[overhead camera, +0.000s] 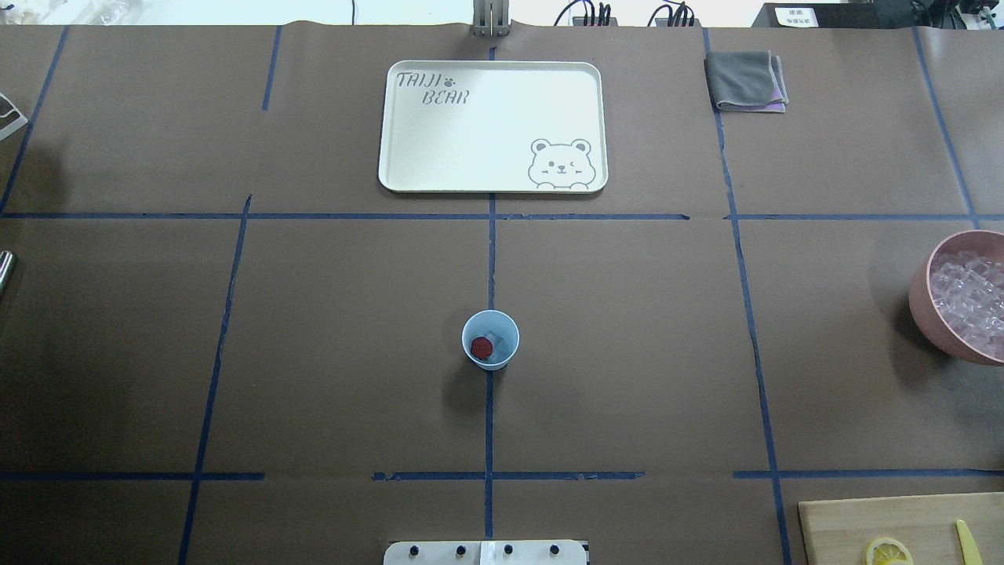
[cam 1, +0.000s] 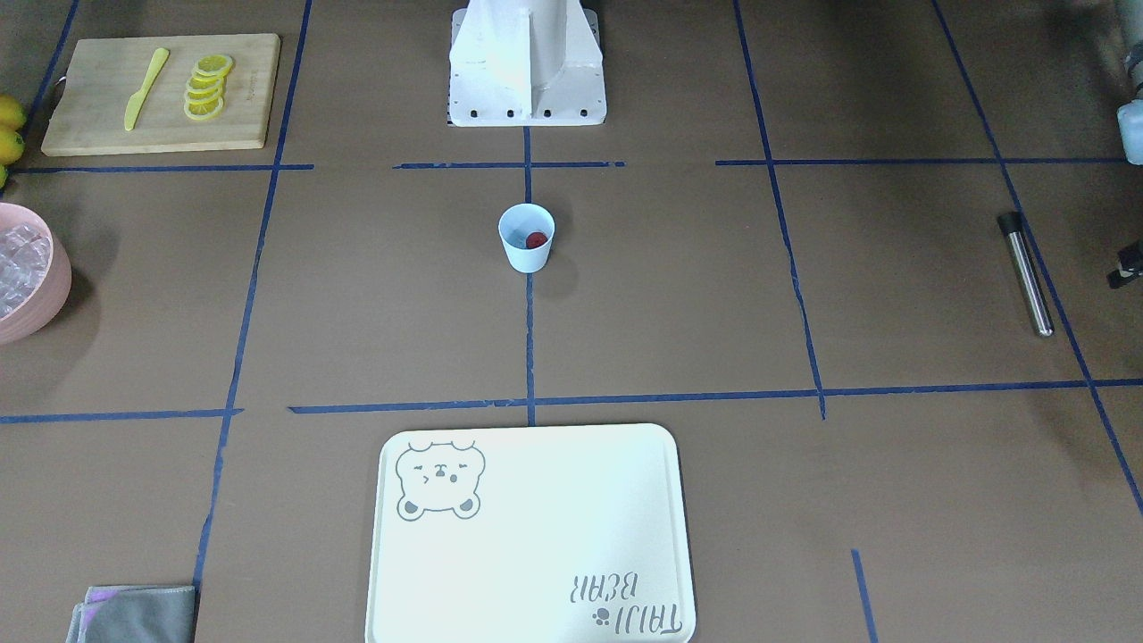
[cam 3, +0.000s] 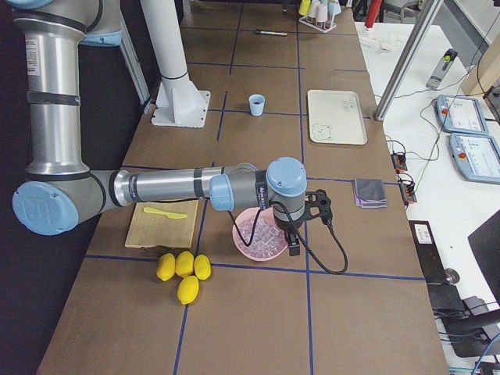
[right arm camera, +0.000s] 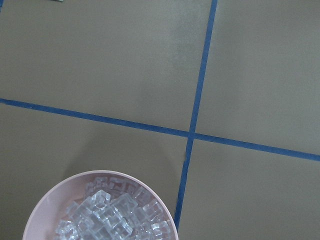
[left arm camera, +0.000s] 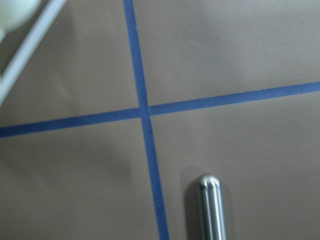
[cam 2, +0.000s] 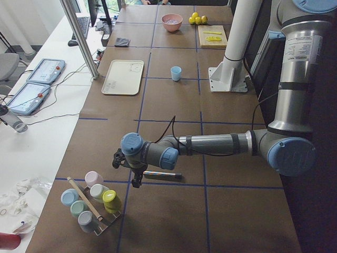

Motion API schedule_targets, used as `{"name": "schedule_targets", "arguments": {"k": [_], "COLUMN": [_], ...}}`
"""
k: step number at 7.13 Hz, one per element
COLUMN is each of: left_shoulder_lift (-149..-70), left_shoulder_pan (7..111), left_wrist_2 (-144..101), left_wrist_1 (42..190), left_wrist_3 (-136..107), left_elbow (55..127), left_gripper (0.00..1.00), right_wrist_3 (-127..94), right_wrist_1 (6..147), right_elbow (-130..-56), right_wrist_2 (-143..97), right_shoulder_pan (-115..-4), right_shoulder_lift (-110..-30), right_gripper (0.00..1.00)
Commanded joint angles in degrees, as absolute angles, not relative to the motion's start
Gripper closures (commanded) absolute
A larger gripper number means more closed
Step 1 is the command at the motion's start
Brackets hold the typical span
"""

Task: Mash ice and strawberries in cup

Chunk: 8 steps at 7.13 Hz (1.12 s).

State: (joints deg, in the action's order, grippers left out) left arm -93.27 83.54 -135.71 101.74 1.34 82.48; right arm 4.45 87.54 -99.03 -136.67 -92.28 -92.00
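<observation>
Bear-print tray (cam 1: 536,536) sat closest to the front camera. Beyond it the cup (cam 1: 526,237) stood upright at table centre, on the tape line. Strawberry (cam 1: 535,239) lay inside the cup, and what looked like an ice cube (overhead camera: 496,345) lay beside it. More ice (right arm camera: 110,215) filled the pink bowl (overhead camera: 919,302). Right gripper (cam 3: 295,244) hung above that bowl's rim, left gripper (cam 2: 136,179) above the metal rod (cam 2: 163,174). Both claws were wide apart.
</observation>
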Motion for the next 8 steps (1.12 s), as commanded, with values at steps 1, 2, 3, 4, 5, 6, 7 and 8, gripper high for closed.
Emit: {"name": "schedule_targets", "arguments": {"k": [1, 2, 3, 4, 5, 6, 7, 8], "left_shoulder_lift": [-95.97, -96.06, -95.80, -95.37, -95.19, -95.19, -95.10, -95.01], "left_shoulder_pan": [88.58, 89.81, 89.91, 89.91, 89.91, 90.17, 90.44, 90.61], "left_wrist_2": [-135.62, -135.70, -135.70, -135.70, -135.79, -135.79, -135.79, -135.79], "left_wrist_1": [88.27, 86.85, 86.66, 86.66, 86.75, 86.66, 86.66, 86.66], "left_wrist_3": [11.06, 11.07, 10.73, 10.03, 8.54, 8.53, 8.53, 8.53], "left_elbow": [84.29, 84.29, 84.29, 84.20, 84.29, 84.29, 84.29, 84.29], "left_gripper": [0.00, 0.00, 0.00, 0.00, 0.00, 0.00, 0.00, 0.00], "right_wrist_3": [4.39, 4.48, 4.57, 4.48, 4.05, 3.52, 3.34, 3.43], "right_wrist_1": [87.54, 87.54, 87.63, 87.63, 88.24, 88.42, 88.50, 88.51], "right_elbow": [-99.14, -99.23, -99.05, -98.97, -98.53, -98.35, -97.91, -97.82], "right_wrist_2": [-136.76, -136.76, -136.58, -136.50, -136.84, -137.11, -137.20, -137.11], "right_shoulder_pan": [-92.29, -92.29, -92.29, -92.29, -92.29, -92.29, -92.29, -92.29], "right_shoulder_lift": [-92.28, -92.37, -92.37, -92.46, -92.46, -92.90, -93.60, -93.86], "right_gripper": [0.01, 0.01, 0.01, 0.01, 0.01, 0.01, 0.01, 0.01]}}
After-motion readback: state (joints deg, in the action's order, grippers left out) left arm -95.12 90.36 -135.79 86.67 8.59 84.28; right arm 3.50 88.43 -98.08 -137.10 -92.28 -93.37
